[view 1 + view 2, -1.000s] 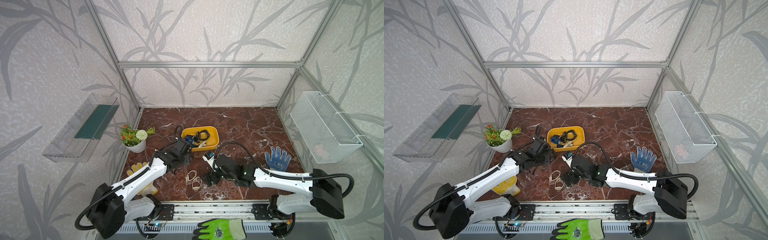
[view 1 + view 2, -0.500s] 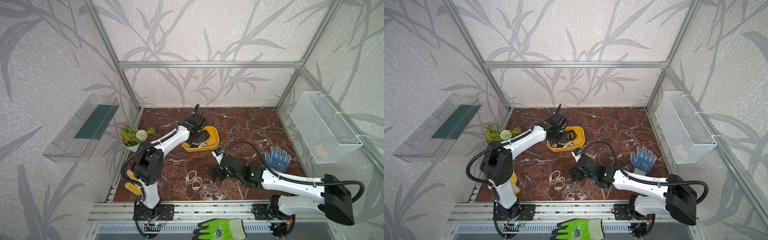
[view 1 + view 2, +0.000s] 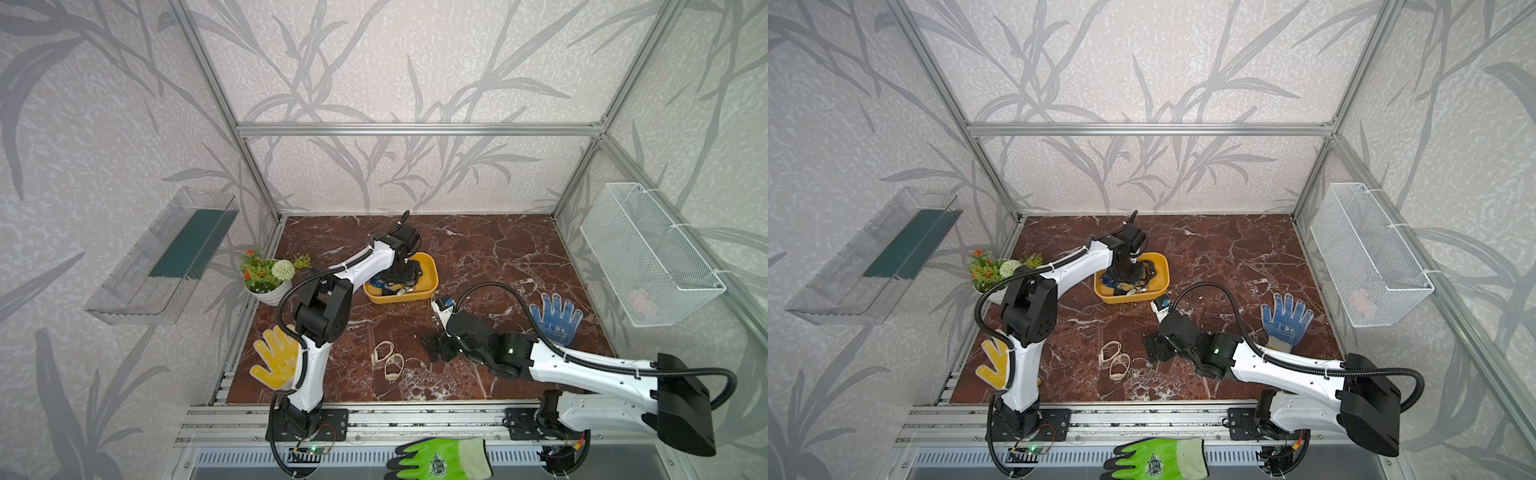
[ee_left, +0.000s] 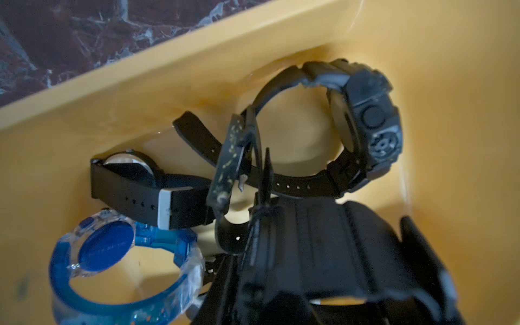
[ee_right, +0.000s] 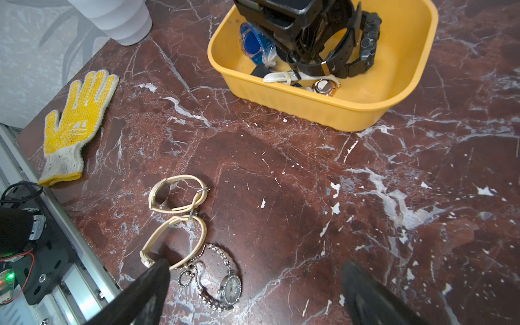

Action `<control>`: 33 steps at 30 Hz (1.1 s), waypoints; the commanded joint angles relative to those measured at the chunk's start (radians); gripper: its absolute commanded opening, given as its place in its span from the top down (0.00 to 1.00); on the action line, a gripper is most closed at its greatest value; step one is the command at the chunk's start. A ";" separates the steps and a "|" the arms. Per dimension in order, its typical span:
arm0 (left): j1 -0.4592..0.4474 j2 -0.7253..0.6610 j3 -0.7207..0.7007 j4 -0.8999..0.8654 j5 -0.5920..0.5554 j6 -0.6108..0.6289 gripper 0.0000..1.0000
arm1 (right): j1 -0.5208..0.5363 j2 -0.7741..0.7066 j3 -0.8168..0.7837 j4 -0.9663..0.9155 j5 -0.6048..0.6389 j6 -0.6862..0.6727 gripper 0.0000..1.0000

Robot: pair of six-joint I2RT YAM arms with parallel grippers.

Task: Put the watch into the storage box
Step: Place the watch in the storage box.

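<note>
The left fingers have moved into the storage box, grip I cannot tell; right fingers spread wide by the watch.

Left arm and right arm: glossy white moulded link shells, with matte black joint housings that have rounded corners. A black corrugated cable conduit runs outside each arm and is strapped to the shells with thin ties. Small dark screw holes dot the white shell of the right arm. A green indicator light glows on its black wrist section. The base plates are black and flat. Right gripper: fingers are matte black and taper to narrow tips.
</note>
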 commanded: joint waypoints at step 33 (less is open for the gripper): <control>-0.074 -1.136 -0.945 -0.060 0.040 -0.441 0.19 | 0.008 0.087 0.027 0.046 0.003 -0.033 0.04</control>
